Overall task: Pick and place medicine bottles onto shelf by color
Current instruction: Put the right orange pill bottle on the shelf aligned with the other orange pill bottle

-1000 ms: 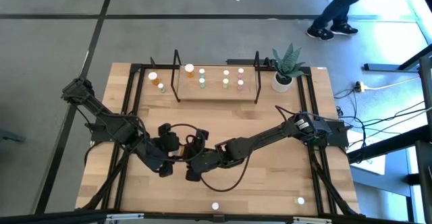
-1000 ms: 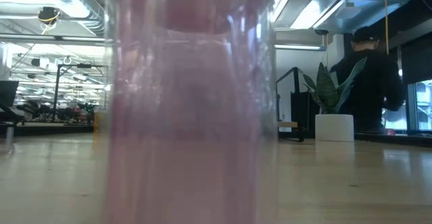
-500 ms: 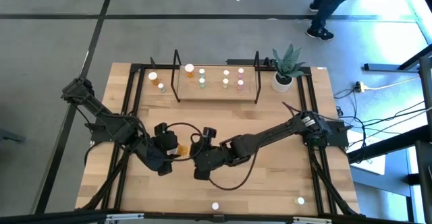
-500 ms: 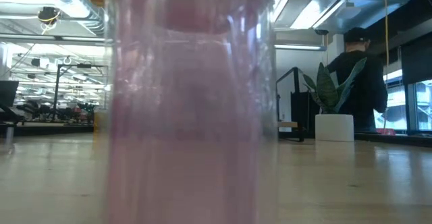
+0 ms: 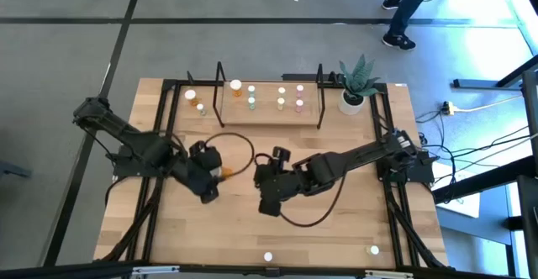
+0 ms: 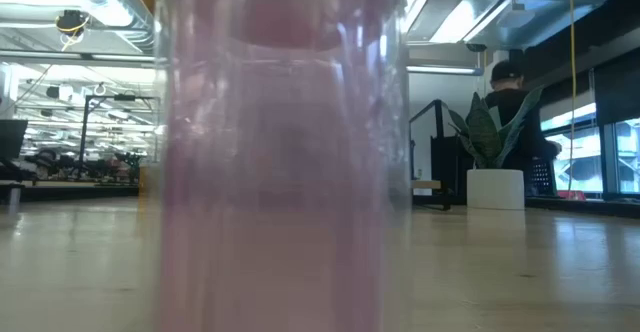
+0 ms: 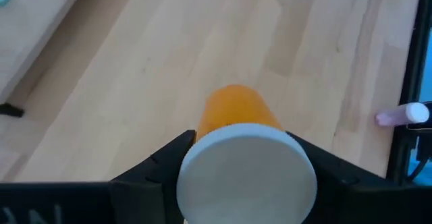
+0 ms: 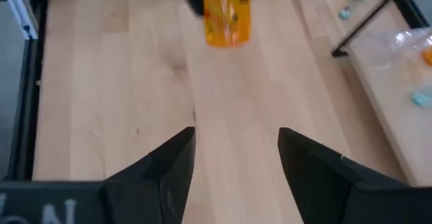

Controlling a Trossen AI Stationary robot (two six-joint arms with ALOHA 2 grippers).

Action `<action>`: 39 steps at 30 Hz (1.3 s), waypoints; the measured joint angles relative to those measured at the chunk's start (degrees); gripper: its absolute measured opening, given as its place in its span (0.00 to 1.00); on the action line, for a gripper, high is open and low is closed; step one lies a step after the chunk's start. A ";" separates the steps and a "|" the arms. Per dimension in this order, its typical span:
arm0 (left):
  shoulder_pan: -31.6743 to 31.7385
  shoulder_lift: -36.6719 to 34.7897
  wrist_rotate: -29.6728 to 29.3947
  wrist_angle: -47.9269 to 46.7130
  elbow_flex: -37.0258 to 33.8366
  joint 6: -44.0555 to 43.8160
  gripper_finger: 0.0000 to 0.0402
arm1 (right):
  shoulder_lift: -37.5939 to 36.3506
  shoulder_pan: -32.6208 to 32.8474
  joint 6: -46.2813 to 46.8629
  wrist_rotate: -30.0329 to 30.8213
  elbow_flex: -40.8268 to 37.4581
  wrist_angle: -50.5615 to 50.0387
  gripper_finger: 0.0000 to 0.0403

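Orange cylindrical bottle [image 7: 237, 113] in left pincer [image 7: 246, 158]

Left claw [image 5: 220, 175] clamped, loaded; right claw [image 8: 236, 158] spread, empty.

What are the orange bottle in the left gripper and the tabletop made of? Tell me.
The orange cylindrical bottle looks like translucent glossy plastic, since light glows through its body; its round cap is matte white, probably plastic. The light tabletop looks like sealed wood, showing grain and plank seams.

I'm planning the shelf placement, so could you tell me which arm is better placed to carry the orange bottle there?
Left. The left tool is already shut on the orange bottle, while the right tool is open and empty. The shelf lies ahead of both, so a handover would likely add nothing.
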 joint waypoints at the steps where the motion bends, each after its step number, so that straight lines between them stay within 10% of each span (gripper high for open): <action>1: 0.99 -0.67 0.76 -0.69 -0.01 0.68 0.48 | -0.74 0.11 0.16 -0.01 0.00 -0.67 0.53; 19: 33.56 0.30 14.33 -14.48 14.94 26.94 0.48 | -10.28 0.13 -0.49 -2.00 0.00 -7.28 0.53; 39: 54.81 27.43 14.92 -14.41 25.41 44.91 0.48 | -12.87 -9.31 -14.65 -9.45 0.04 -9.45 0.53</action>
